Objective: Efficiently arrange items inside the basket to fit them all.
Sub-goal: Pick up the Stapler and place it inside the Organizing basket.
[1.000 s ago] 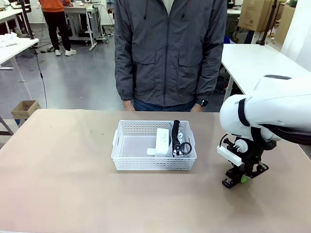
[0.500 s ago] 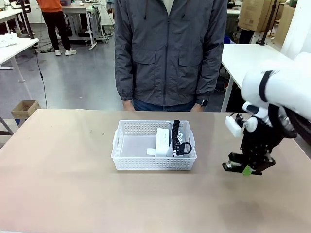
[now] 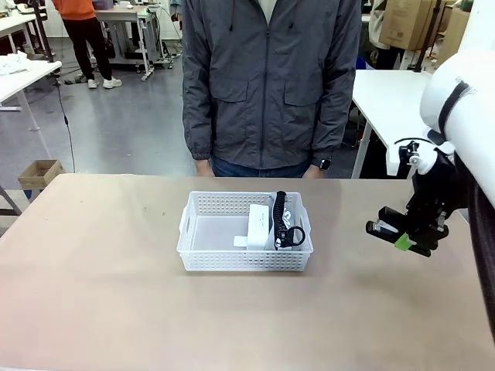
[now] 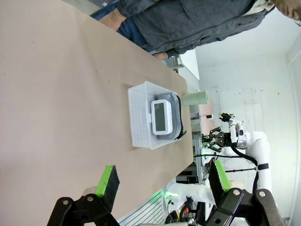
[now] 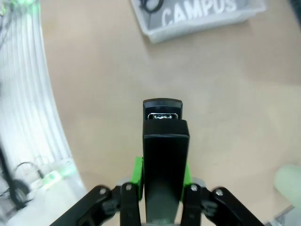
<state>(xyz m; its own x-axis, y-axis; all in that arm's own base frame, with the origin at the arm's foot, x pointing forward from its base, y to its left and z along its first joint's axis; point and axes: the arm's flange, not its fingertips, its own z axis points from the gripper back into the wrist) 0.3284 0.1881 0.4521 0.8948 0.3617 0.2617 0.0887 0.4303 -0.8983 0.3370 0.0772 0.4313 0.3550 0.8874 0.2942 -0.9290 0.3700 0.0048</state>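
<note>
Here the tan table (image 3: 93, 294) is carrying the whole scene, with a person (image 3: 271, 85) standing at its far edge, hands hanging behind the tabletop line and mostly cut off.

The white lattice basket (image 3: 244, 259) is sitting mid-table. Its contents are crowding the right end, probably to leave the left half free for what remains. The grey "CAMPUS" pouch (image 3: 285, 220) is lying against the right wall with its black strap looping on top. The small white box (image 3: 259, 226) is pressing up against the pouch on the inner side. Whether the box is leaning on the pouch or standing by itself is hard to judge.

In the left wrist view the pale-green cup (image 4: 195, 98) is waiting on the table just beyond the basket, outside it. A pale blur at the corner of the right wrist view may be that cup, though it is cropped.

The right gripper (image 3: 404, 238) is hanging above the table well to the right of the basket, clamping the black stapler (image 5: 163, 155) lengthwise between its green pads. The nose is pointing towards the basket, an orientation that should suit sliding it in alongside the box. The stapler's rear is showing between the fingers.

The left gripper (image 4: 163, 180) is hovering high with jaws spread wide, holding nothing.
</note>
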